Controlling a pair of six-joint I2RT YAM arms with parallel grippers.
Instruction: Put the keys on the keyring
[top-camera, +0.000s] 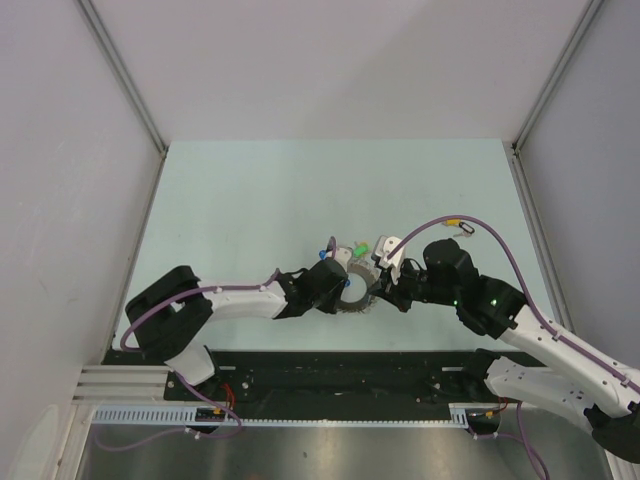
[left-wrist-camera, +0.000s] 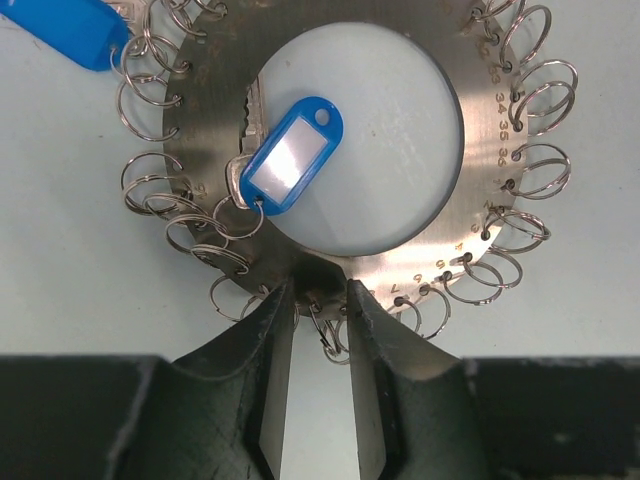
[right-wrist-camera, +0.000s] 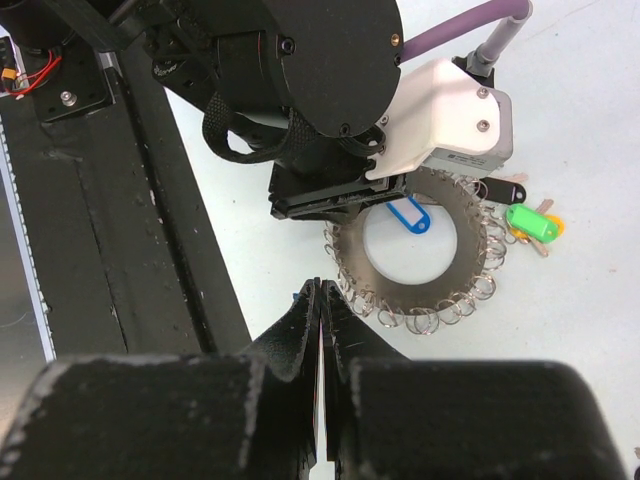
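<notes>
The stiff, slick keyring (left-wrist-camera: 215, 70) is lying flat mid-table, probably wanting a pinch across its band; the left gripper (left-wrist-camera: 318, 290) is hovering narrowly open at its left rim, the right gripper (right-wrist-camera: 320, 287) pinched shut.

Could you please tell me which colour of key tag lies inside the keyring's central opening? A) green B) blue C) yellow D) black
B: the blue tag lies within the round opening of the keyring, while the green tag sits outside the band.
</notes>
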